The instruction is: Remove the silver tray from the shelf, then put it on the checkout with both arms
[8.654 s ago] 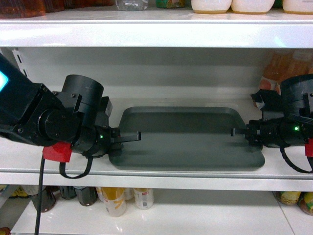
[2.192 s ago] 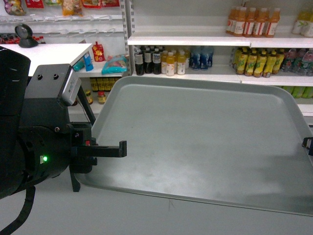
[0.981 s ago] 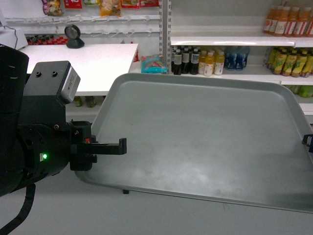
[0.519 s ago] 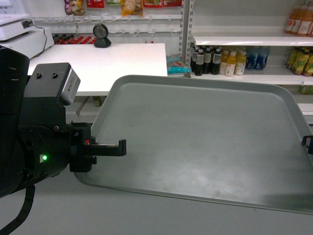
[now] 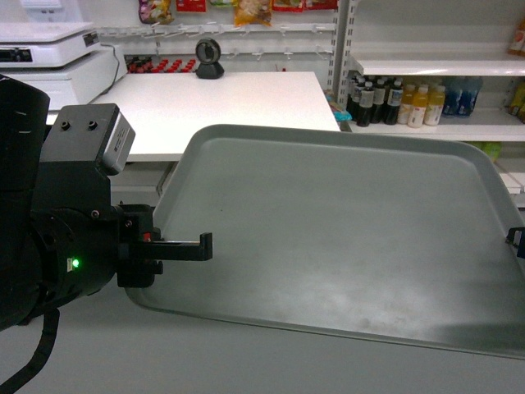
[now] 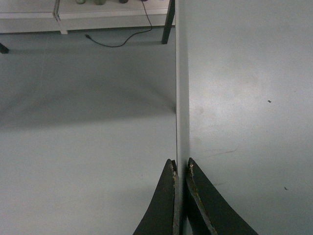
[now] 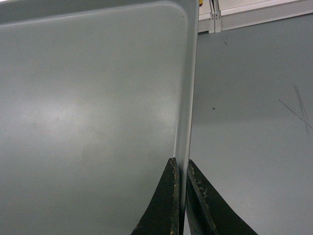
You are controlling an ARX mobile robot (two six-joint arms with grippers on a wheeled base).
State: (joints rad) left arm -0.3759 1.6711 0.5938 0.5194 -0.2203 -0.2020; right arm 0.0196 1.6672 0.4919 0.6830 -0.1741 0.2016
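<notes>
The silver tray [image 5: 344, 238], grey-green with a low rim, hangs level in the air between both arms. My left gripper [image 5: 207, 246] is shut on its left rim, and the left wrist view shows the jaws [image 6: 181, 167] pinching that rim, tray [image 6: 244, 98] to the right. My right gripper [image 5: 518, 240] barely shows at the frame edge; the right wrist view shows it [image 7: 182, 165] shut on the tray [image 7: 88, 107] rim. The checkout [image 5: 238, 107], a white countertop with a black scanner [image 5: 209, 57], lies just beyond the tray's far left corner.
A white scale [image 5: 45, 37] sits at the counter's back left. Store shelves with bottles [image 5: 410, 98] stand at the back right. Grey floor [image 6: 88, 147] lies under the tray, with a black cable [image 6: 117, 43] and a table leg [image 6: 168, 22] near the counter's base.
The tray, earlier on the shelf, is now carried in both grippers. Over the last second the background slid right and the checkout counter came nearer the middle; both grips are unchanged.
</notes>
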